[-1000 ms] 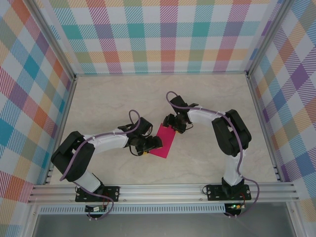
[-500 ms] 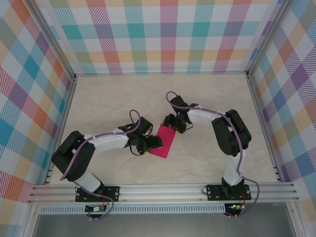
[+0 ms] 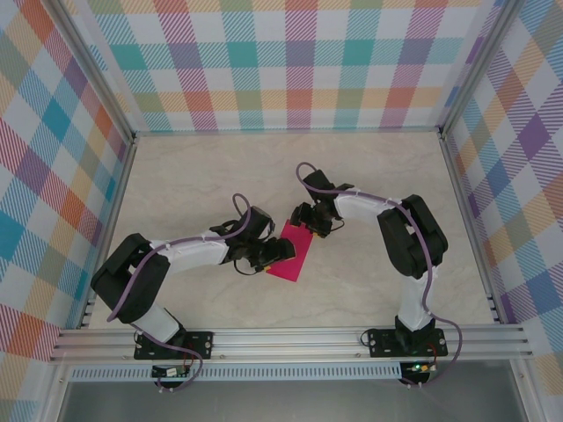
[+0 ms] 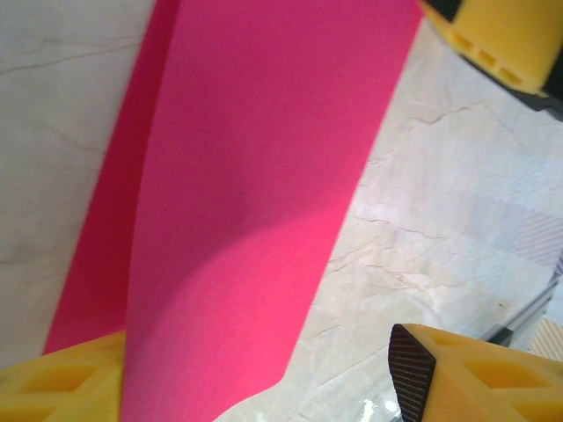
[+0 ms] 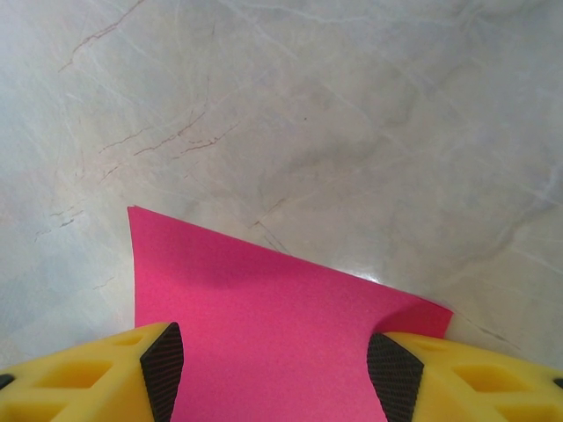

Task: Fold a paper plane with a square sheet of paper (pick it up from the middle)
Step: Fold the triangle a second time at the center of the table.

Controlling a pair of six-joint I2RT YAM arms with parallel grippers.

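The square sheet of paper [image 3: 295, 258] lies folded into a magenta-pink rectangle at mid-table. In the left wrist view the paper [image 4: 255, 176] shows an upper layer bowed up over a lower one. My left gripper [image 3: 271, 254] is at its left edge, open. One yellow finger [image 4: 53, 387] sits by the paper's lifted layer and the other [image 4: 457, 374] is apart over bare table. My right gripper [image 3: 308, 227] stands open at the far end. Its two fingertips [image 5: 163, 360] straddle the paper [image 5: 264, 308], one at each side edge.
The marbled tabletop [image 3: 202, 176] is ringed by plaid walls and an aluminium frame [image 3: 290, 338] at the near edge. A finger of the right gripper [image 4: 493, 44] shows in the left wrist view's top corner, close to the paper's far end.
The left gripper's jaws have drawn a little closer together at the paper's left edge. The paper and the right arm have not visibly moved.
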